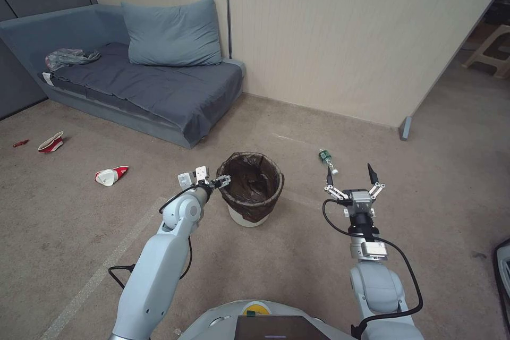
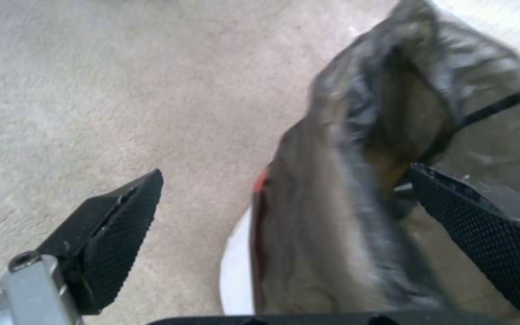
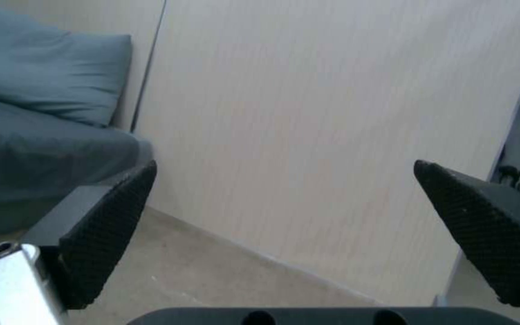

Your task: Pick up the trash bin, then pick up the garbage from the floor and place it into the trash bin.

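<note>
head: trash bin on carpet floor before sofa, left gripper at its rim, right gripper wide, raised near green bottle | left wrist: left gripper wide, straddling bin rim | right wrist: right gripper wide, facing wall

No legible text or labels.
</note>
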### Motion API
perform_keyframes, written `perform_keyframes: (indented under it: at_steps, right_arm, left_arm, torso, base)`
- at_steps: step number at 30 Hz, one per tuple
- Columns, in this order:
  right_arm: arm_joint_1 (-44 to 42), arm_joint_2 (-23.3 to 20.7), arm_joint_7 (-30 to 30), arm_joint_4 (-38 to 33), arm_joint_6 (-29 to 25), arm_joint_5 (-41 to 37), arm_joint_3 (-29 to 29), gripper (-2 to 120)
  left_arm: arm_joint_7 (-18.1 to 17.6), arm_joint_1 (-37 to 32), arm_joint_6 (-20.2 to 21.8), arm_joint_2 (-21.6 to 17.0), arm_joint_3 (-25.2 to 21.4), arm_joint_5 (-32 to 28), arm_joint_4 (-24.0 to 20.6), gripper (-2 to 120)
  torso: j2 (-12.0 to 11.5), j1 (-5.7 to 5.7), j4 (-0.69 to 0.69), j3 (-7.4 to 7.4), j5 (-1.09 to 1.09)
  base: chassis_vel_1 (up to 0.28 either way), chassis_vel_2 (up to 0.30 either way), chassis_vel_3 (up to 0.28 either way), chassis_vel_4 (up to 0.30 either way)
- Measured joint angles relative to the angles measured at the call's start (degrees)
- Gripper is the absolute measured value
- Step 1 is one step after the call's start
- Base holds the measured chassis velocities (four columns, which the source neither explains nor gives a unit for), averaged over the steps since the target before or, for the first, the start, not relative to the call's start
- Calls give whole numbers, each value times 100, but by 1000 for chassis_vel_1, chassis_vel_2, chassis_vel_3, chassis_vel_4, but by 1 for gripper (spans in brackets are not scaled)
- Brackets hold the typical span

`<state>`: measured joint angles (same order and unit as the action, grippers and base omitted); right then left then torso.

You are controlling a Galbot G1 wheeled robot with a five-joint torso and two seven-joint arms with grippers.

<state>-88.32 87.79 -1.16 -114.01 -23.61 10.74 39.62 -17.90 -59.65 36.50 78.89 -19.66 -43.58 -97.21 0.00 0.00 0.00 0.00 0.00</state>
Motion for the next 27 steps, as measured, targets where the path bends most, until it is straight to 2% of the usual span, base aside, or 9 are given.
perform_keyframes:
  at_steps: [7,10,12,15,19,21,24,25,27]
  right_arm:
    - [-5,2,13,38,-51,33,-1,100]
    - [-4,6,20,65,-90,79,-8,100]
    - [-4,7,23,68,-95,86,-11,100]
    - [-2,21,37,79,-120,122,-22,100]
    - [5,21,41,79,-132,134,-21,100]
    - [35,18,-27,79,-151,165,-33,100]
    - [62,23,-97,53,-138,206,-49,100]
    - [83,27,-146,29,-113,266,-55,100]
    - [91,26,-170,21,-100,330,-56,100]
  left_arm:
    - [42,32,8,7,-22,-6,237,89]
    - [138,16,23,23,-22,-9,319,74]
    - [150,12,23,27,-25,-12,326,71]
    - [194,-27,26,51,19,-16,321,55]
    - [210,-49,26,81,79,-5,306,43]
    - [208,-77,24,118,131,46,303,28]
    - [206,-101,23,133,151,79,301,21]
    - [204,-116,23,141,161,98,300,13]
    - [199,-126,22,146,166,109,299,10]
  torso:
    - [0,0,1,0,0]
    - [0,0,0,-1,2]
    - [0,0,1,-1,2]
    - [1,0,2,-2,3]
    - [1,0,2,-2,3]
    - [1,-1,2,-2,3]
    - [2,-1,2,-2,3]
    - [2,-1,2,-2,3]
    - [2,-1,2,-3,3]
  base:
    - [0,0,0,0]
    - [0,0,0,0]
    - [0,0,0,0]
    - [0,0,0,0]
    - [0,0,0,0]
    - [0,0,0,0]
    - [0,0,0,0]
    - [0,0,0,0]
    - [0,0,0,0]
